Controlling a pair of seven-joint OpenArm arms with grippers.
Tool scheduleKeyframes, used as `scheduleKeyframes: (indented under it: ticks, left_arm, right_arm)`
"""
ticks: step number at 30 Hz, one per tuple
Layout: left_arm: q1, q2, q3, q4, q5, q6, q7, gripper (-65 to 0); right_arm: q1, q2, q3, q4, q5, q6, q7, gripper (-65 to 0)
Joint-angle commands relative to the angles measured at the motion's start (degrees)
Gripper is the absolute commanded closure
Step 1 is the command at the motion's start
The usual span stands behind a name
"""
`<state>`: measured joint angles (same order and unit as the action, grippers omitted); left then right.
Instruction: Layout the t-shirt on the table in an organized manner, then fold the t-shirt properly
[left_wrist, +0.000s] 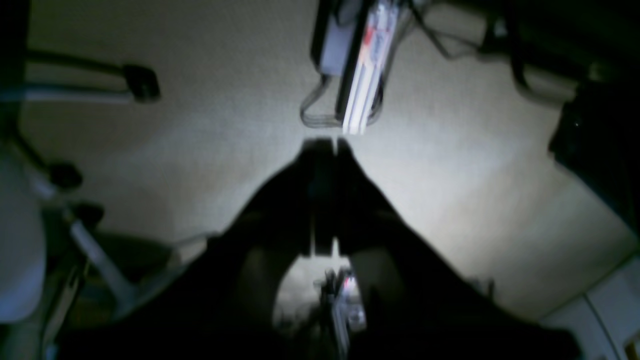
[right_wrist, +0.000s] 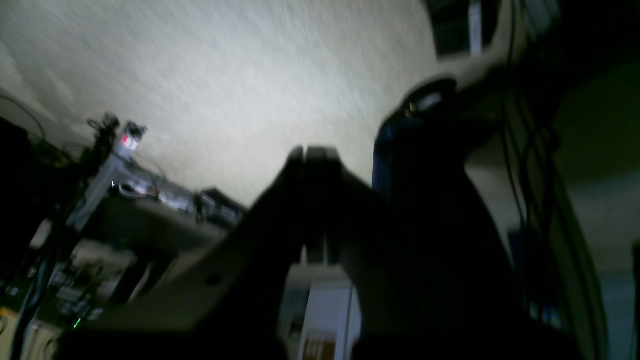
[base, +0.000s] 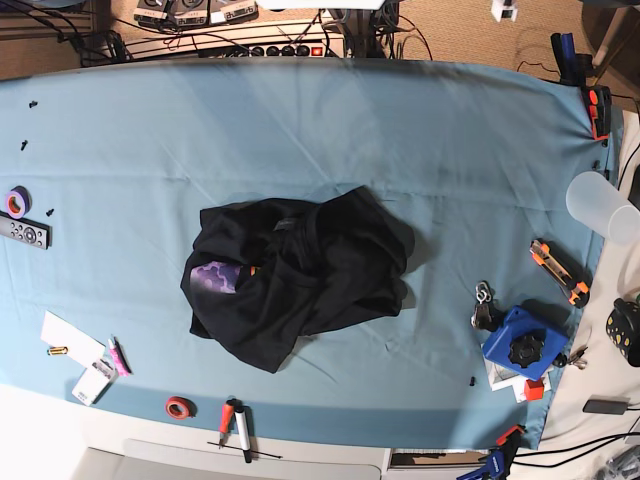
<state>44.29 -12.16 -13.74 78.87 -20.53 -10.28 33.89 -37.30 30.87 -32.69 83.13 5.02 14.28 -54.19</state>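
Where crumpled t-shirt lies, blue table (tool-edged)

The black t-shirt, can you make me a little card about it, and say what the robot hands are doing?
t-shirt: crumpled in a heap, not laid out
picture on it: a purple patch peeks out
where: middle of the blue table
left gripper: shut, holding nothing
right gripper: shut, holding nothing
arms over the table: none seen in the base view

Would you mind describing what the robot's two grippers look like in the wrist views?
Both are dim and blurred. The left gripper shows as a black, wedge-shaped pair of fingers tapering to flat tips. The right gripper looks alike: dark, tapered fingers with squared tips. No markings or cables on them are discernible.
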Motion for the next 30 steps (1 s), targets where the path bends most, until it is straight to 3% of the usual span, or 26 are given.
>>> scheduleKeyframes:
  ticks: [1, 9, 14, 18, 23, 27, 30]
  left_arm:
    - [2.3, -0.3, -0.5, 3.5, -1.5, -0.3, 0.8, 0.0]
    - [13.8, -0.1, -4.6, 26.6, -4.4, -0.3, 8.9, 0.0]
    - [17.2, -0.1, -8.0, 38.8, -4.3, -0.3, 9.2, 0.0]
    - [16.8, -0.1, -9.2, 47.8, -2.6, 0.0, 9.0, 0.0]
    - [14.1, -0.1, -9.2, 56.1, -1.3, -0.1, 7.9, 0.0]
    - [9.9, -0.1, -9.2, 56.1, -1.3, -0.2, 2.4, 0.0]
    - [5.8, -0.1, -9.2, 56.1, -1.3, -1.2, 1.6, 0.0]
  right_arm:
    - [-1.9, 0.9, 0.8, 3.4, 0.0, -0.5, 0.1, 0.0]
    - [-13.4, 1.2, 14.2, 27.2, 0.2, -1.1, 0.1, 0.0]
    - [-16.0, 1.2, 22.0, 42.4, 1.7, -1.1, 0.2, 0.0]
    - [-15.2, 1.2, 26.8, 51.4, 2.5, -1.1, 3.6, 0.0]
    - [-10.4, 1.2, 30.0, 51.9, 2.5, -1.1, 3.6, 0.0]
    - [-6.1, 0.7, 30.1, 51.9, 1.2, -1.1, 3.7, 0.0]
    - [-3.6, -0.8, 30.1, 51.9, -2.3, -1.2, 3.7, 0.0]
